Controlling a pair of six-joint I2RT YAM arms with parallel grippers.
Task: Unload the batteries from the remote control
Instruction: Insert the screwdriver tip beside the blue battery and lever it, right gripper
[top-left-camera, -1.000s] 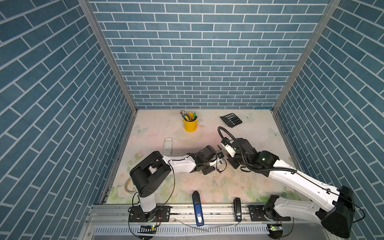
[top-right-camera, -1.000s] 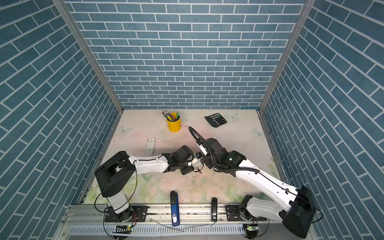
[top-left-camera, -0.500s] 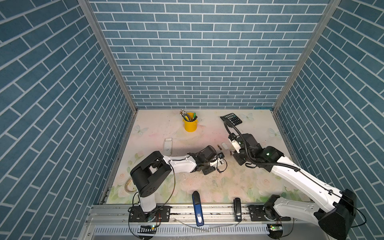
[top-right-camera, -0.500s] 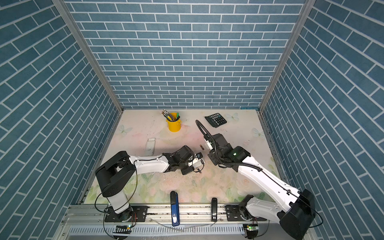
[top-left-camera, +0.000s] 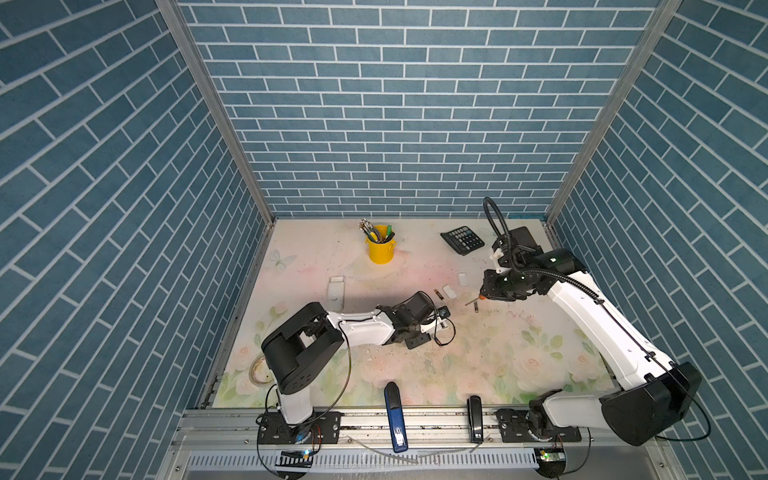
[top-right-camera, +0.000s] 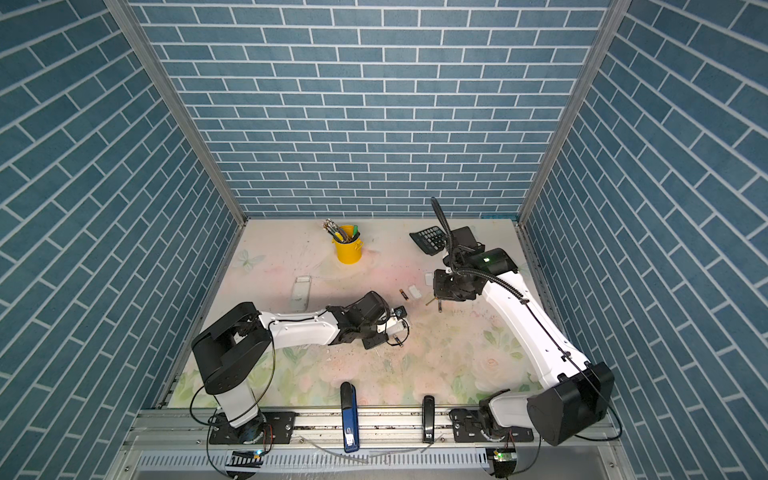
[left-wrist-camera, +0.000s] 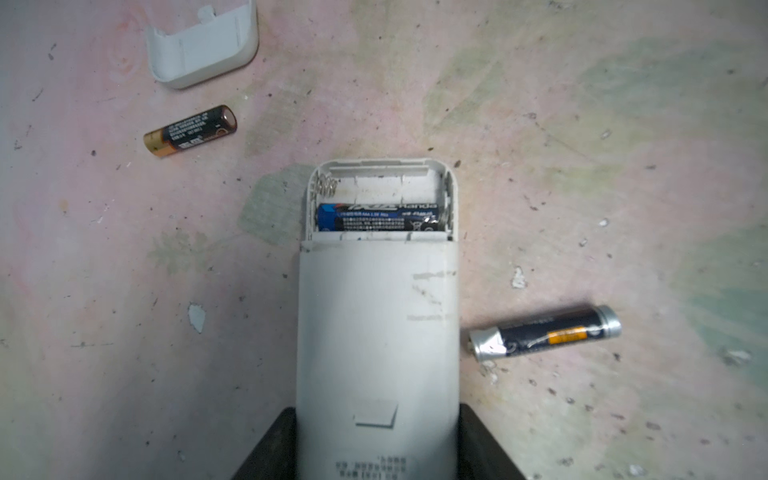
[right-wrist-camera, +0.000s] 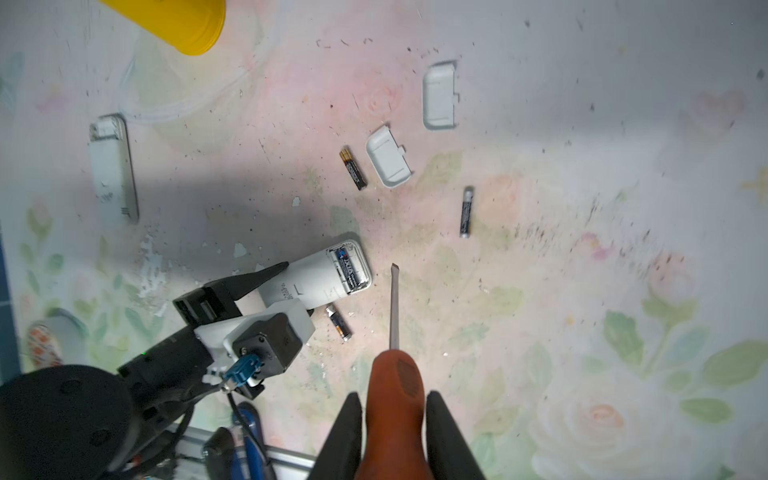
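My left gripper (left-wrist-camera: 376, 415) is shut on the white remote control (left-wrist-camera: 378, 324), which lies low on the table with its open compartment facing up. One dark battery (left-wrist-camera: 378, 218) sits in that compartment. Loose batteries lie on the mat: a gold-ended one (left-wrist-camera: 191, 130) beside a white cover (left-wrist-camera: 203, 43), and one (left-wrist-camera: 544, 336) right next to the remote. A third (right-wrist-camera: 466, 212) lies further off. My right gripper (right-wrist-camera: 394, 397) is shut on an orange-handled screwdriver (right-wrist-camera: 395, 386), raised to the right of the remote (top-left-camera: 442, 322), its tip (right-wrist-camera: 394, 270) clear of it.
A second white remote (top-left-camera: 336, 289) lies at the left, and another cover (right-wrist-camera: 438, 97) beyond the first. At the back stand a yellow pen cup (top-left-camera: 380, 249) and a calculator (top-left-camera: 462, 240). Two staplers (top-left-camera: 395, 415) (top-left-camera: 474, 417) rest on the front rail.
My right arm has drawn back to the right with the screwdriver, away from the remote it was working at. The left arm and the remote have stayed put.
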